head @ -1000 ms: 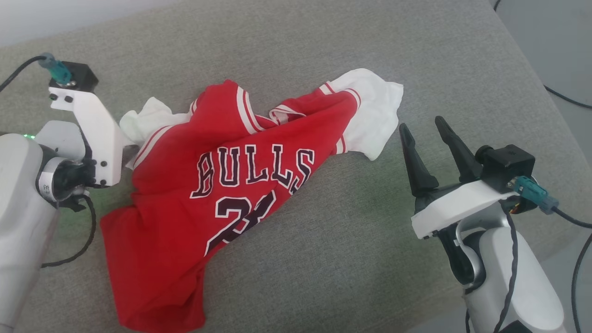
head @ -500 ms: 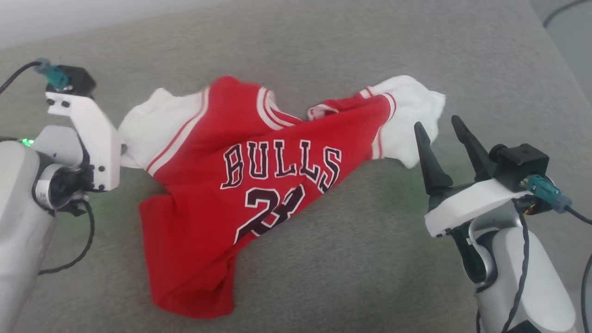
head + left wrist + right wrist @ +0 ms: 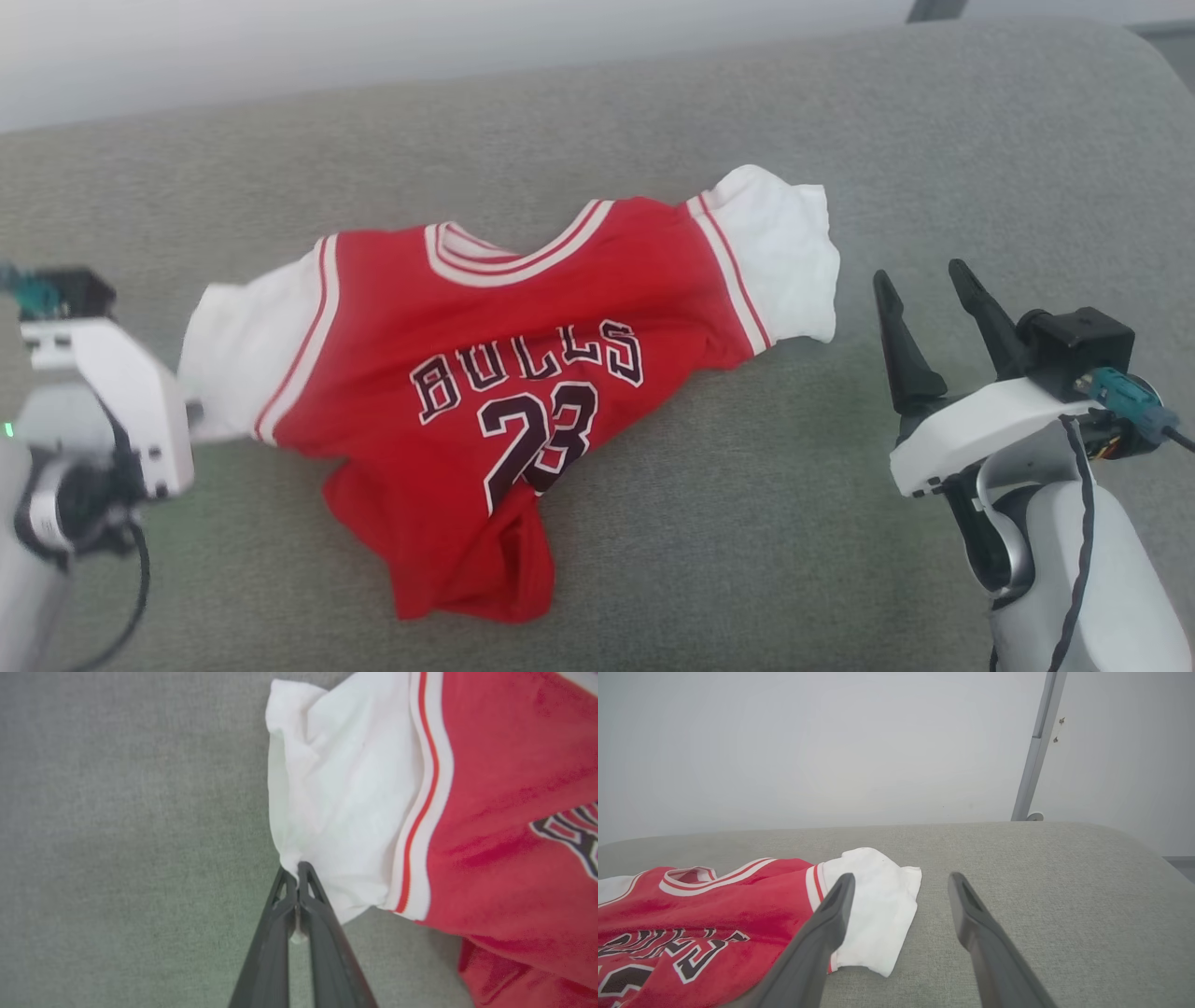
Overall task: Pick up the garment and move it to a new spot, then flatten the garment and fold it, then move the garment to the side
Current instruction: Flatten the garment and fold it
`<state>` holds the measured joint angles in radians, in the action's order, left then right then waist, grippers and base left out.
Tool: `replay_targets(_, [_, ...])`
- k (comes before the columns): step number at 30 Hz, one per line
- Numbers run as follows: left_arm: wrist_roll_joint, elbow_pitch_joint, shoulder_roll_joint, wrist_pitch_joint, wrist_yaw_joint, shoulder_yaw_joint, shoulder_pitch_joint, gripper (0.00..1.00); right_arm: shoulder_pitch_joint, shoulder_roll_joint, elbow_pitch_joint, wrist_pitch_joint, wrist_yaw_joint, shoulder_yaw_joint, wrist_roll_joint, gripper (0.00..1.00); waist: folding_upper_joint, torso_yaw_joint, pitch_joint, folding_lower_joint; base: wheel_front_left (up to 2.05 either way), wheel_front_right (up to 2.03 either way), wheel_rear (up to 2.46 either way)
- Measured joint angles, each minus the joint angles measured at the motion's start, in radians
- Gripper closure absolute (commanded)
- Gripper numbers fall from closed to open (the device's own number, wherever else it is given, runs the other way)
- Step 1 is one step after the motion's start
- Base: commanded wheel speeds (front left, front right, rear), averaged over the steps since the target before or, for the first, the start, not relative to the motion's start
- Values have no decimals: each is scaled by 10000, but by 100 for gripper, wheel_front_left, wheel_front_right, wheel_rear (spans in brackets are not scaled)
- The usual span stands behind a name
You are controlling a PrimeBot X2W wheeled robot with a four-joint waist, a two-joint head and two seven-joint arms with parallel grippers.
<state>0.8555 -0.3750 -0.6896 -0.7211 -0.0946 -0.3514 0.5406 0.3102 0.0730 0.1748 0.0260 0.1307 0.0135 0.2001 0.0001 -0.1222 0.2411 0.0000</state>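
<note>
The garment, a red jersey with white sleeves and black "BULLS" lettering, lies spread face up on the grey cushion, its lower hem bunched toward me. In the left wrist view my left gripper is shut on the edge of the garment's white sleeve. In the head view that arm's white wrist mount sits at the sleeve's left end and hides the fingers. My right gripper stands open just right of the other white sleeve, apart from it. Nothing sits between the right gripper's fingers.
The grey cushion stretches wide around the garment, its rounded right edge near my right arm. A pale wall rises behind it, with a grey metal pole at the far right. Black cables trail off both wrists.
My left gripper has shut on the white sleeve and drawn it leftward. The garment has spread out, its collar now lying open. The head camera has shifted; the right gripper stays open.
</note>
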Motion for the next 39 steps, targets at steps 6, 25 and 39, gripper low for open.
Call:
replay_targets(6, [385, -94, 234, 293, -127, 180, -1033, 100, -191, 4, -150, -171, 0, -15, -6, 0, 0, 255, -230, 0, 0, 0, 0])
replay_targets(25, [130, -725, -40, -174, 42, -25, 619, 0, -337, -12, -721, -127, 0, 130, 44, 0, -1, -50, -239, 0, 0, 0, 0])
replay_targets(39, [-299, -2050, -497, -1340, -230, -424, 1731, 0, -87, -96, -1162, -23, 0, 201, 63, 0, 0, -798, 553, 0, 0, 0, 0])
